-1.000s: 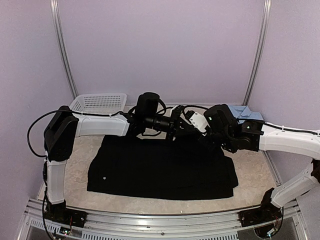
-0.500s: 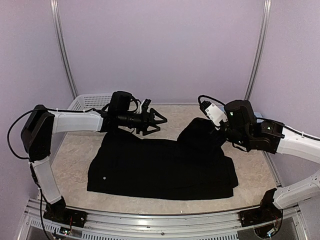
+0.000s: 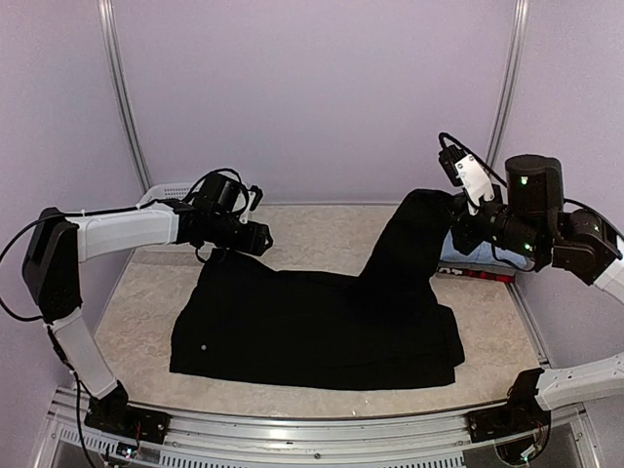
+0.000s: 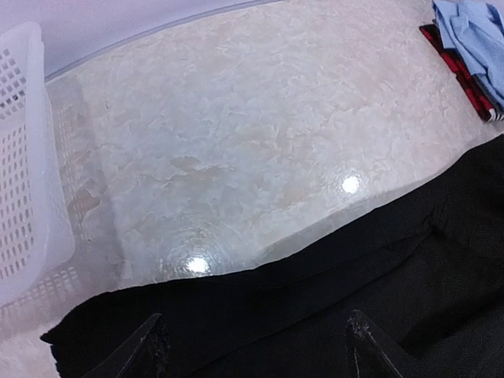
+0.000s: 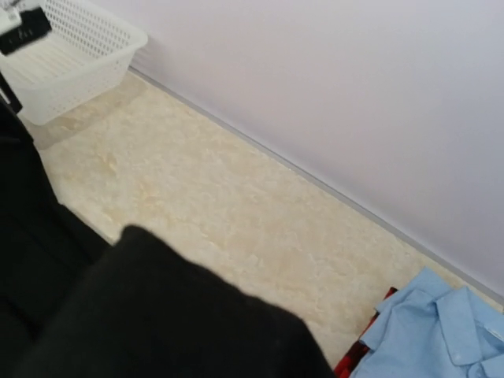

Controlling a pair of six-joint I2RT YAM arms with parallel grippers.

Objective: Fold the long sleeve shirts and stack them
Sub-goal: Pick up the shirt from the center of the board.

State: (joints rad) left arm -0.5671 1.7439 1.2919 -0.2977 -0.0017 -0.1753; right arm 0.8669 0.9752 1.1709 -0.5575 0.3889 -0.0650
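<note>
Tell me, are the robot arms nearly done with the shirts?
Not yet. The light blue shirt lies on the red-and-black one. The right gripper holds up one side of the black shirt; the left gripper is open above it. Folding and stacking the black one is left.

Plain pale lilac walls (image 3: 312, 97) on three sides. Slim silver metal posts (image 3: 124, 97) in back corners. Cream marbled glossy table (image 3: 322, 234), two bright light glints (image 4: 350, 184) on surface. Ribbed aluminium rail (image 3: 292, 434) along near edge.
</note>
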